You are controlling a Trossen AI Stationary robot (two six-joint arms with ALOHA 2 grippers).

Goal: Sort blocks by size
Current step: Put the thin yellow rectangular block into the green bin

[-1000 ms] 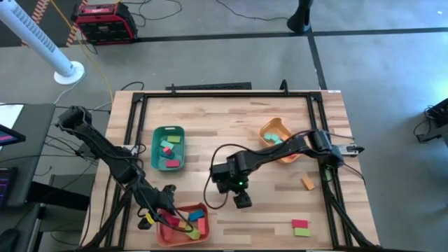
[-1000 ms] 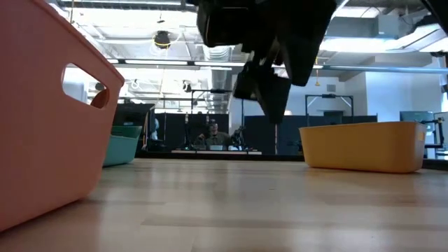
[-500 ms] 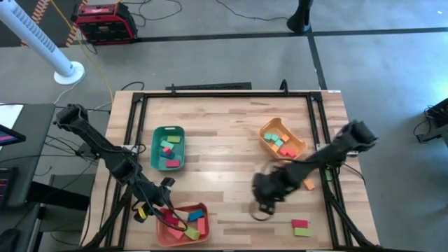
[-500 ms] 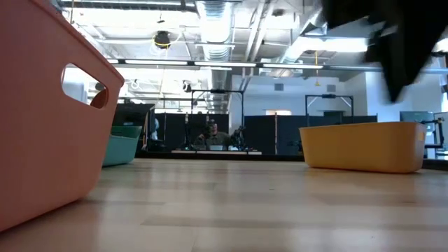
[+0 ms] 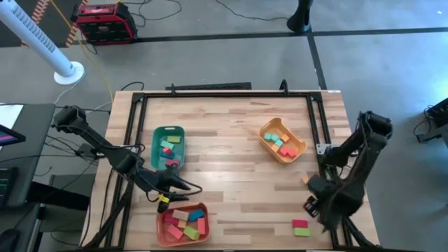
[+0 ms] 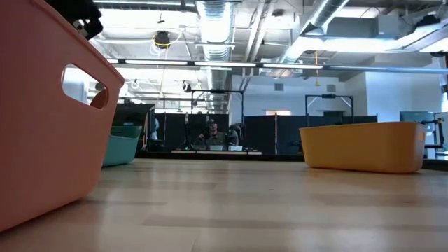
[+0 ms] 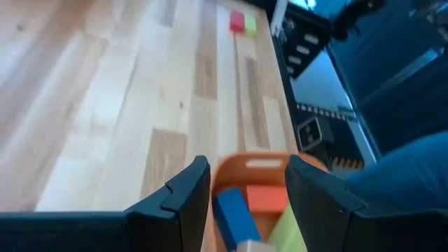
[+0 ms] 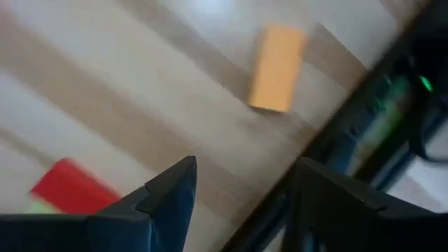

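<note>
Left gripper [image 5: 187, 187] empty with fingers parted, right gripper [image 5: 310, 207] spread wide, empty

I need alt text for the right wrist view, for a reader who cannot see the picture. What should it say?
The right end effector, its two dark fingers apart with nothing between them, looks down on the wooden table. An orange block lies alone ahead of it, and a red block shows beside one finger, with a green edge just visible next to it.

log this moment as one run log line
left pincer: open, empty, above salmon-red tray | right pincer: open, empty, near orange block | loose: red and green blocks
</note>
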